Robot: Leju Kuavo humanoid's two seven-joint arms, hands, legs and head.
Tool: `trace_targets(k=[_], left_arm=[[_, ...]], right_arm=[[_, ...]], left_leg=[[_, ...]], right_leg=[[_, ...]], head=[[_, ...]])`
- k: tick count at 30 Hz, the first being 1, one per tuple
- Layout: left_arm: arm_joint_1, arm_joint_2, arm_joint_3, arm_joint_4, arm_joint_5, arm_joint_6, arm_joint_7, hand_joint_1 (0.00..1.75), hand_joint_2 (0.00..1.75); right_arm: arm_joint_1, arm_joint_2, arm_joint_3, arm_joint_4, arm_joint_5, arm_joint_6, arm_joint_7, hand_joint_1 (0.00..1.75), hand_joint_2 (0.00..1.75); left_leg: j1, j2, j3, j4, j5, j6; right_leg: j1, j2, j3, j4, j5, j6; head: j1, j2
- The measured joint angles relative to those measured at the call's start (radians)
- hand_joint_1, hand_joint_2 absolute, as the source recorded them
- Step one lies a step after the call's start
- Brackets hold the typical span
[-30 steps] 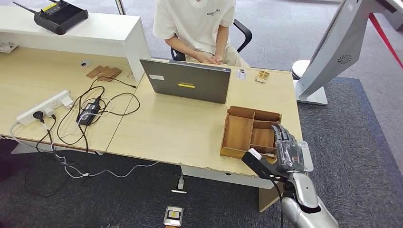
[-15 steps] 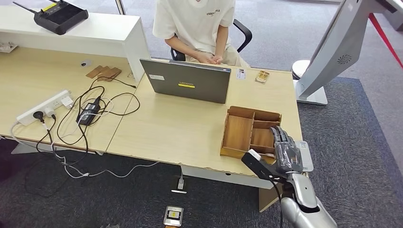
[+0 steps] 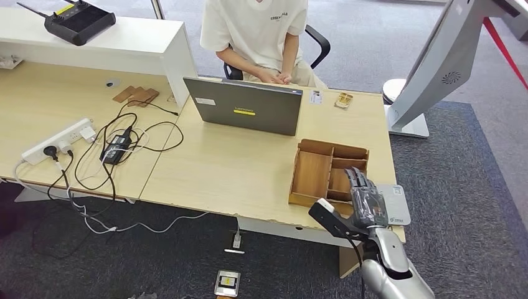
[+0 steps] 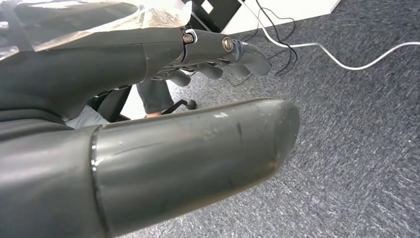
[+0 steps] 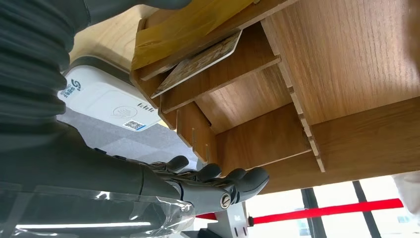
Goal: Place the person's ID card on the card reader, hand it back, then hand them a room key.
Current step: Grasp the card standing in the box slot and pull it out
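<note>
A humanoid robot's right hand [image 3: 367,200] hangs over the near right corner of the table [image 3: 236,168], fingers extended and slightly apart, holding nothing, above the near compartments of a wooden organizer tray [image 3: 314,171], with the white card reader [image 3: 396,202] just beside it on its outer side. The reader's top looks bare, and a small card [image 3: 316,96], seemingly the ID card, lies well beyond the hand at the far edge of the table, in front of the seated person [image 3: 261,37] and next to a small wooden item [image 3: 344,99]; by that evidence the task appears to be in its last part, with the ID card already back by the person and only taking and passing over a room key left to do, though this is a judgement from the scene alone. In the right wrist view a patterned card [image 5: 198,62], possibly the room key, leans in a tray compartment close ahead of the hand's fingers [image 5: 233,181]. The left hand [image 4: 213,54], seen in the left wrist view, hangs over the grey carpet, fingers loosely extended and holding nothing. A laptop [image 3: 246,106] stands between hand and person.
</note>
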Motion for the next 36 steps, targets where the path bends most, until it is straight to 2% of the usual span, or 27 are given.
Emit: trace_targets(k=[2, 3, 6, 7, 9, 30, 36], left_arm=[[0.000, 0.000, 0.000, 0.000, 0.000, 0.000, 0.000, 0.00, 0.00], [0.000, 0.000, 0.000, 0.000, 0.001, 0.000, 0.000, 0.00, 0.00], [0.000, 0.000, 0.000, 0.000, 0.003, 0.001, 0.000, 0.00, 0.00], [0.000, 0.000, 0.000, 0.000, 0.004, 0.001, -0.001, 0.00, 0.00], [0.000, 0.000, 0.000, 0.000, 0.005, 0.001, -0.001, 0.00, 0.00], [-0.005, 0.000, 0.000, 0.000, 0.000, -0.004, 0.001, 0.00, 0.00], [-0.006, 0.000, -0.001, 0.000, 0.000, -0.008, -0.001, 0.00, 0.00]], right_arm=[[0.000, 0.001, 0.001, 0.002, -0.001, 0.001, -0.002, 0.00, 1.75], [0.000, 0.002, 0.001, 0.003, -0.002, 0.002, -0.003, 0.07, 1.75], [0.000, 0.003, 0.004, 0.009, -0.006, 0.006, -0.005, 1.34, 1.75], [0.000, 0.004, 0.005, 0.011, -0.009, 0.008, -0.005, 1.70, 1.75], [-0.001, 0.004, 0.006, 0.016, -0.019, 0.009, -0.005, 1.75, 1.75], [-0.006, 0.004, 0.007, 0.036, -0.054, 0.007, -0.005, 1.74, 1.75], [-0.010, 0.004, 0.007, 0.039, -0.056, -0.023, -0.005, 1.75, 1.75]], left_leg=[[0.000, 0.000, 0.000, 0.000, 0.000, 0.000], [0.000, 0.000, 0.000, 0.000, 0.000, 0.000], [0.000, 0.000, 0.000, 0.000, 0.000, 0.000], [0.000, 0.000, 0.000, 0.000, 0.000, 0.000], [0.000, 0.000, 0.000, 0.000, 0.000, 0.000], [0.000, 0.000, 0.000, 0.000, 0.000, 0.000], [0.000, 0.000, 0.000, 0.000, 0.000, 0.000]], right_leg=[[0.000, 0.000, 0.000, 0.000, 0.000, 0.000], [0.000, 0.000, 0.000, 0.000, 0.000, 0.000], [0.000, 0.000, 0.000, 0.000, 0.000, 0.000], [0.000, 0.000, 0.000, 0.000, 0.000, 0.000], [0.000, 0.000, 0.000, 0.000, 0.000, 0.000], [0.000, 0.000, 0.000, 0.000, 0.000, 0.000], [0.000, 0.000, 0.000, 0.000, 0.000, 0.000]], head=[[0.000, 0.000], [0.000, 0.000], [0.000, 0.000], [0.000, 0.000], [0.000, 0.000], [0.000, 0.000], [0.000, 0.000]])
